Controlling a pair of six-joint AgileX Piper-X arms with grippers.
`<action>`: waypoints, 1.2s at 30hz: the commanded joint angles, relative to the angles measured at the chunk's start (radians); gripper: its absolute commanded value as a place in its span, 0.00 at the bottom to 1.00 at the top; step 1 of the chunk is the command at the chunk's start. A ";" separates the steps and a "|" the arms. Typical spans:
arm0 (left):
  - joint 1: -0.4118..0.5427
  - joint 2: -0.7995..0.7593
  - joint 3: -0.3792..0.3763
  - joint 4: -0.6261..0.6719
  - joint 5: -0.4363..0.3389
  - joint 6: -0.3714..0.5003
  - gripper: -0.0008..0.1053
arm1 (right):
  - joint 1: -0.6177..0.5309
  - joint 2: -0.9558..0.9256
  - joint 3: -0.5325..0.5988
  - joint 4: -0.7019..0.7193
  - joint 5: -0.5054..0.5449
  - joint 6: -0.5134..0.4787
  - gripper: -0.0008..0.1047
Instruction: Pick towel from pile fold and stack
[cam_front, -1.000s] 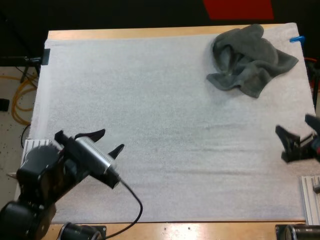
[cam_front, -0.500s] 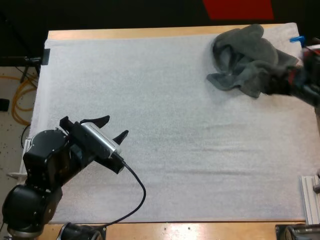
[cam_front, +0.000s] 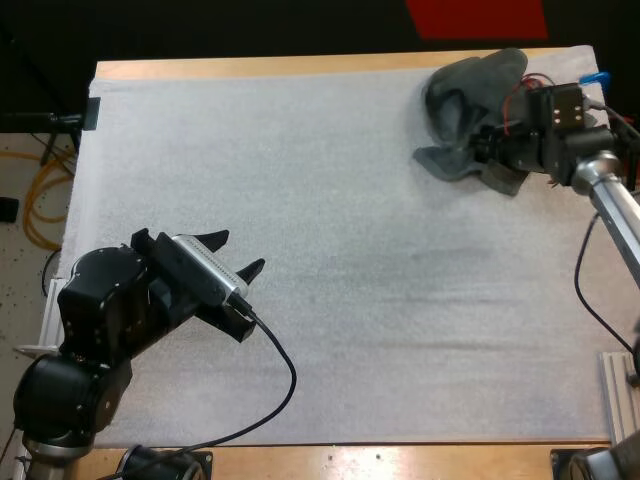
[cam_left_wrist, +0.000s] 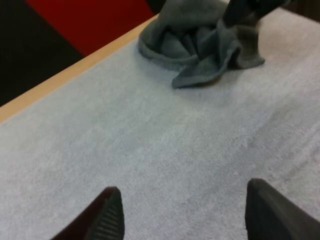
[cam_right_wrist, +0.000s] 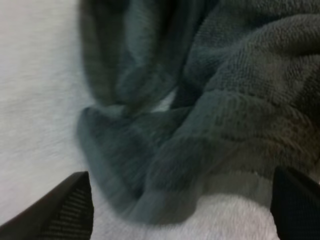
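At the near left of the white mat, the left gripper hovers with its fingers spread wide. Nothing lies between them, and they point across bare mat toward the far right corner. There the crumpled grey-green towel lies heaped on the mat, close to the table's far wooden edge. The right gripper is coming down above the towel's near-right folds, fingers parted, not yet pinching it.
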 joint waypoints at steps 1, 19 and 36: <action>-0.005 -0.004 -0.008 -0.015 0.023 -0.025 0.49 | 0.001 0.026 -0.025 -0.013 0.004 0.010 0.68; -0.005 -0.004 -0.008 -0.015 0.089 -0.037 0.49 | -0.001 0.182 -0.053 -0.111 -0.142 0.168 0.01; -0.005 -0.001 -0.008 -0.057 0.109 -0.037 0.49 | 0.012 -0.286 -0.055 0.048 -0.138 -0.117 0.01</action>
